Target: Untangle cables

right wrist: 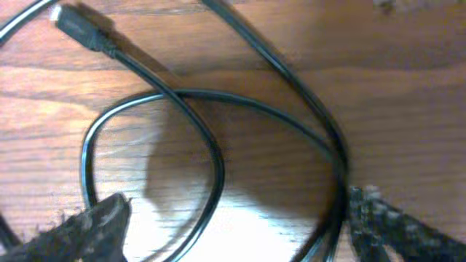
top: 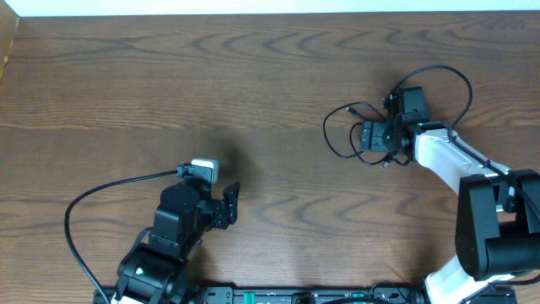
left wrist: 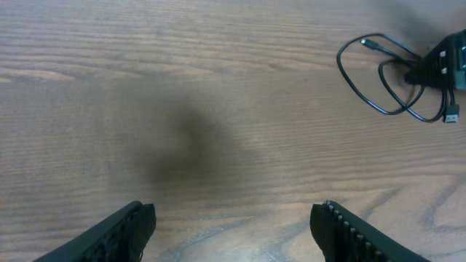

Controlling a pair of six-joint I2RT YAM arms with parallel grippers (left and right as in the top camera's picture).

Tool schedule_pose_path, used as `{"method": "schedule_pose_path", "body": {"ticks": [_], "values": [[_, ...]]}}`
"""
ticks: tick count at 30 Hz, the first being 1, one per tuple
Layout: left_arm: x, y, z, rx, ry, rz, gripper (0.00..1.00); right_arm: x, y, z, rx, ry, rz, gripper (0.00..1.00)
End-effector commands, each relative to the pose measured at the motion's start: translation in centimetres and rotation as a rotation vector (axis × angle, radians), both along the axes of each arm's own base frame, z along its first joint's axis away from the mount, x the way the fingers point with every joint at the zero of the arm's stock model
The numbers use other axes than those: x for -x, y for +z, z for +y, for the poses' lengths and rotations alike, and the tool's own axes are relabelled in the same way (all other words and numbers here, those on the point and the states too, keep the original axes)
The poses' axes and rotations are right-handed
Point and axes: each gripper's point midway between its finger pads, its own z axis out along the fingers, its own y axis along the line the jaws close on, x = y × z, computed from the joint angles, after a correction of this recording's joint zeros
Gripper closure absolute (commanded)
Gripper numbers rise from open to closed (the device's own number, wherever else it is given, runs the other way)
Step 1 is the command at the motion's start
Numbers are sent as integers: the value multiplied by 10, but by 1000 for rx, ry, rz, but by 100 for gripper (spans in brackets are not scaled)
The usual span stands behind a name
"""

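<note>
The cables (right wrist: 178, 93) lie looped on the surface (top: 169, 84) at far right, directly under my right fingers (right wrist: 95, 222), which straddle them open, while my open left fingers (left wrist: 124, 229) sit well apart.

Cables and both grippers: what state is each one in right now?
black cable: looped, crossing over itself, lying flat, not gripped.
end plug: loose, plugged into nothing.
left gripper: open, empty, well away from the cable.
right gripper: open, low over the cable, with strands between its fingers.
</note>
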Motion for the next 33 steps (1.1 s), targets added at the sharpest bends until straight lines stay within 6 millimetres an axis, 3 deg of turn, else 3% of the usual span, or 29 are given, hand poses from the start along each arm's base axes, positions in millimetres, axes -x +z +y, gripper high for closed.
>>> {"method": "schedule_pose_path", "body": {"ticks": [1, 6, 10, 20, 25, 27, 28, 33], "values": [[-2, 2, 0, -9, -7, -2, 27, -4, 4, 13, -59, 20, -3, 23], [-2, 0, 0, -11, -7, 3, 27, -1, 3, 16, -77, 21, 11, 37], [-2, 0, 0, -11, -7, 4, 26, 4, 0, 31, -89, 52, 25, 50], [-2, 0, 0, -11, -8, 4, 27, 25, -26, 66, -31, 107, 101, 58], [-2, 0, 0, -10, -7, 4, 27, 35, -33, 62, 26, 103, 134, 66], [-2, 0, 0, -11, -8, 4, 27, 39, -34, 57, 56, 98, 152, 80], [-2, 0, 0, -11, -7, 4, 27, 42, -35, 53, 76, 93, 164, 97], [-2, 0, 0, -11, -7, 4, 27, 53, -35, 45, 109, 87, 207, 99]]}}
